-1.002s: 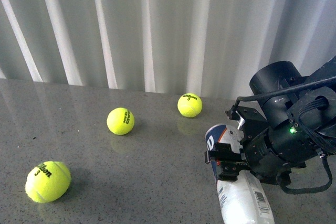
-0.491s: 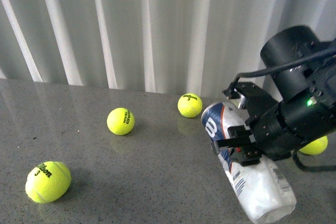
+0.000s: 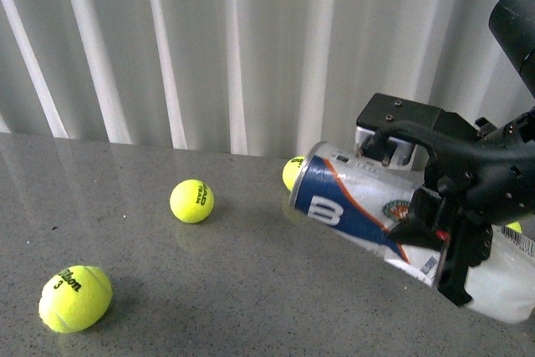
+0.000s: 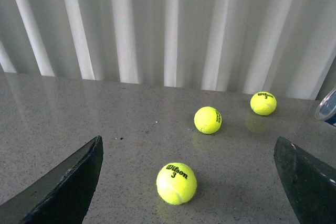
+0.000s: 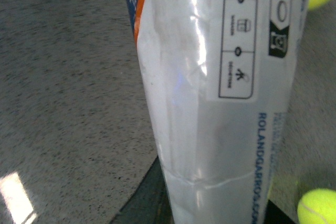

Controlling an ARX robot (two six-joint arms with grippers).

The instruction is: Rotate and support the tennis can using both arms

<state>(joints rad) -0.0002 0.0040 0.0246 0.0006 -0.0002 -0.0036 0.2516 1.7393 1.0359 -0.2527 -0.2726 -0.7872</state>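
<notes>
Now our right pincer (image 3: 435, 227) clamps the can (image 3: 351, 206) at its middle, the navy end sticking out tilted beyond the jaws. Our left pincer (image 4: 187, 148) gapes empty, not touching it; with one grip only, we fear the can may swivel or slip.

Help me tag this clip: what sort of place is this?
Probably a robot test bench: grey speckled tabletop, white pleated curtain behind, right arm holding a tennis can.
</notes>
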